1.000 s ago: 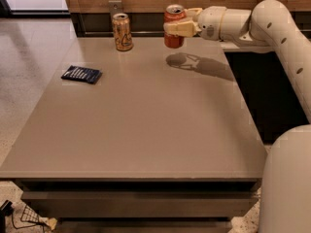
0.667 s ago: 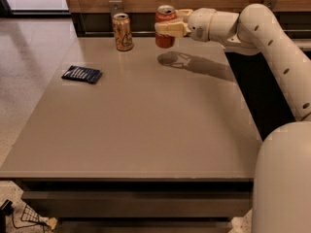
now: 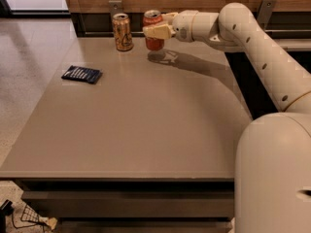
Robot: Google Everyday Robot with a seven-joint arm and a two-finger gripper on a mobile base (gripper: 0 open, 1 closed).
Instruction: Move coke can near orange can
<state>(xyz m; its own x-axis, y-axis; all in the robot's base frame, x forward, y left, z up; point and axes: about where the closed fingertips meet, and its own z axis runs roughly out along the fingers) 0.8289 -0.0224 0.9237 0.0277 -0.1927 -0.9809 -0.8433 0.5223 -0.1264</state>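
Camera view: coke can (image 3: 154,43) clasped in pincer (image 3: 154,27) (upright), beside orange can (image 3: 122,32).

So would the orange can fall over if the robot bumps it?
Probably, if hit near its top: the orange can stands upright, tall and narrow. On its side it would likely roll, being round. The gripper, shut on the coke can just beside it, is close, so a bump seems possible.
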